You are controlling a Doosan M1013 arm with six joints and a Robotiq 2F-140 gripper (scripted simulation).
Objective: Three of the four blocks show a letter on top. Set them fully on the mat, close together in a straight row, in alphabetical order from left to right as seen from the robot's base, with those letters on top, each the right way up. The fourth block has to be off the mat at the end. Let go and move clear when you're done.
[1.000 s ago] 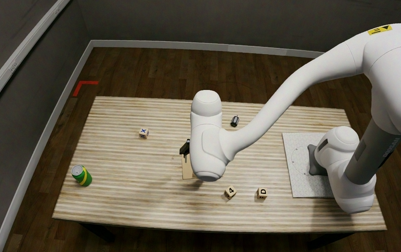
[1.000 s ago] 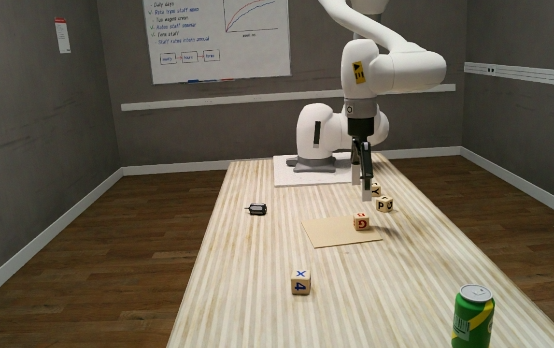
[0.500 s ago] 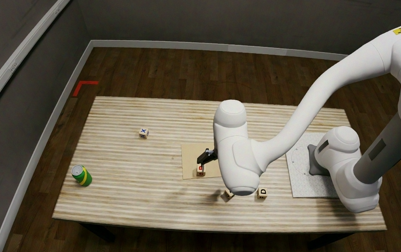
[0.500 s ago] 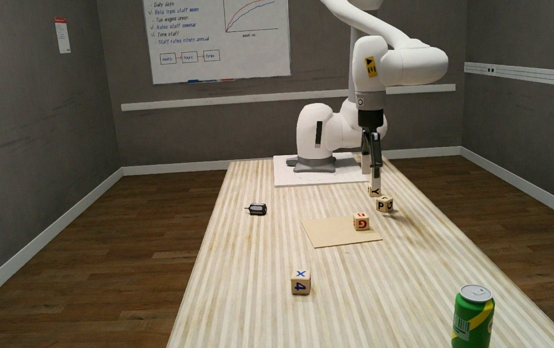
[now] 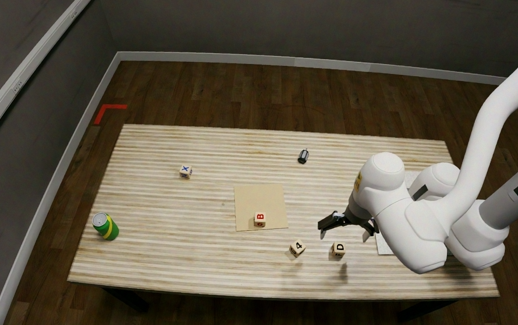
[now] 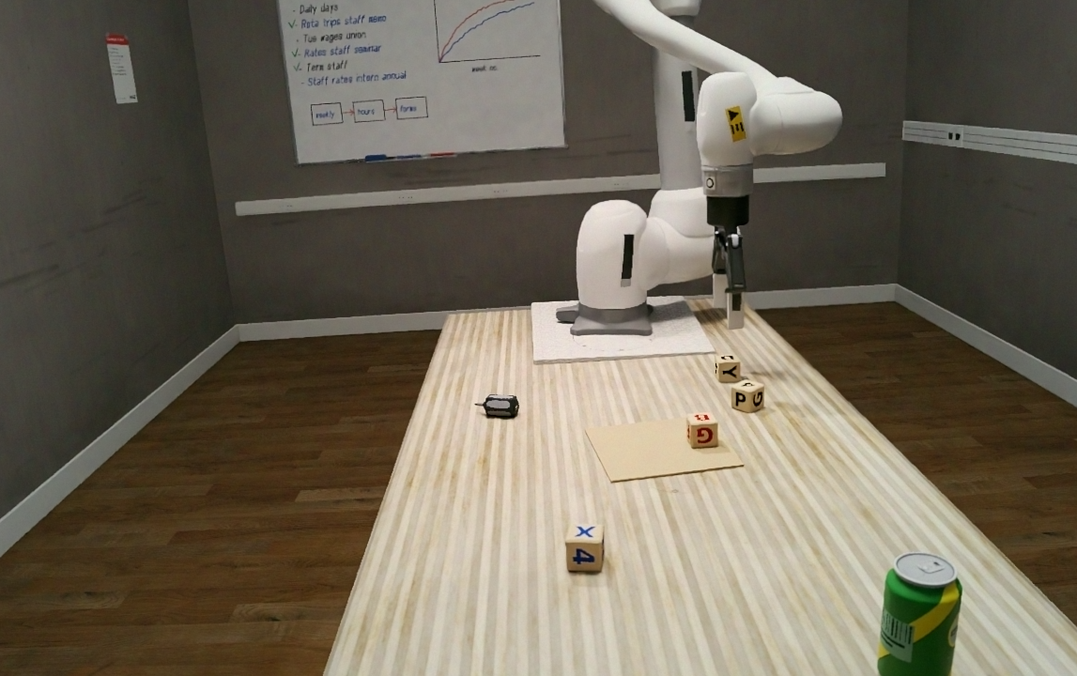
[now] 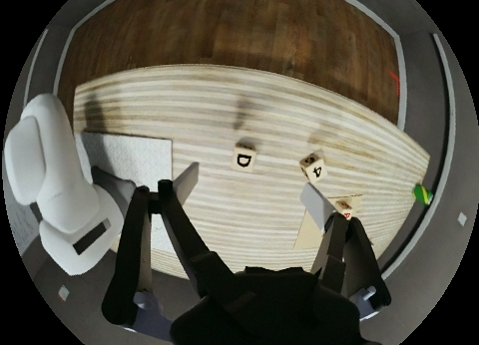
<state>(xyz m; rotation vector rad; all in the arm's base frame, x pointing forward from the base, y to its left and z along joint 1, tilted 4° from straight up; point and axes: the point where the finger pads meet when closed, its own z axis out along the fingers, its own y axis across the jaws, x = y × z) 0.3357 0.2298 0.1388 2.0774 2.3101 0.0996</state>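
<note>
Dark grey walls (image 6: 63, 209) enclose a dark wood plank floor (image 6: 214, 437) edged with white skirting. A whiteboard (image 6: 424, 75) hangs behind the bench's far end. The bench (image 5: 171, 258) has a pale striped wooden top. A red corner mark (image 5: 107, 111) lies on the floor.

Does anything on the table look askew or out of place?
The block showing 4 sits turned at an angle to the table edge, unlike the squarer D block beside it. Nothing looks spilled or damaged.
</note>
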